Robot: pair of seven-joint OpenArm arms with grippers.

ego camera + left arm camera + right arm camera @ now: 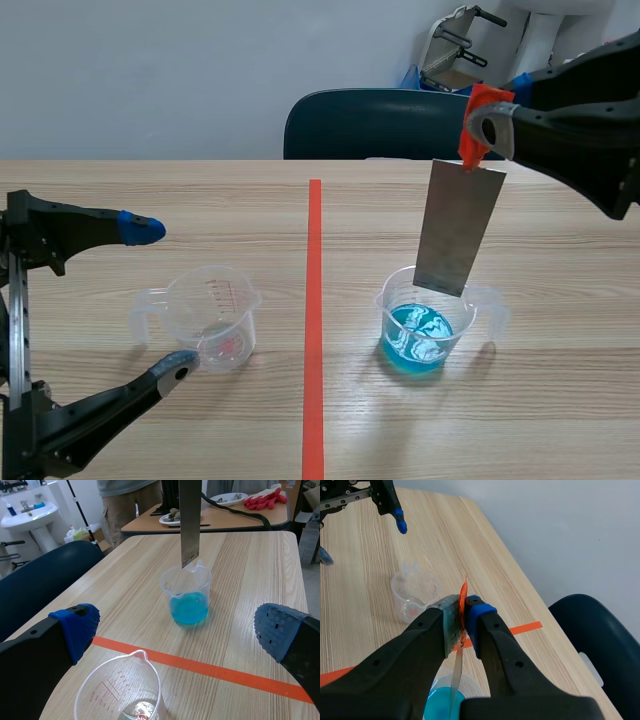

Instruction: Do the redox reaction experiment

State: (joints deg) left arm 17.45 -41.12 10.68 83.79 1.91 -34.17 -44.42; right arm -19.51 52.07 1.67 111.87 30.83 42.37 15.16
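The right hand (488, 125) pinches a flat grey metal strip (460, 230). Below the hand, the strip's lower end hangs at the rim of a clear plastic beaker of blue liquid (425, 335). The left hand (160, 300), spread, flanks a clear measuring cup (215, 320) on the wooden table (560, 400).

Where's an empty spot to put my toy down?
Bare wood runs along the tape line, between the clear cup and the blue-liquid cup, and behind both. Crowded: the left end effector flanks the clear cup; the metal plate hangs over the blue-liquid cup.
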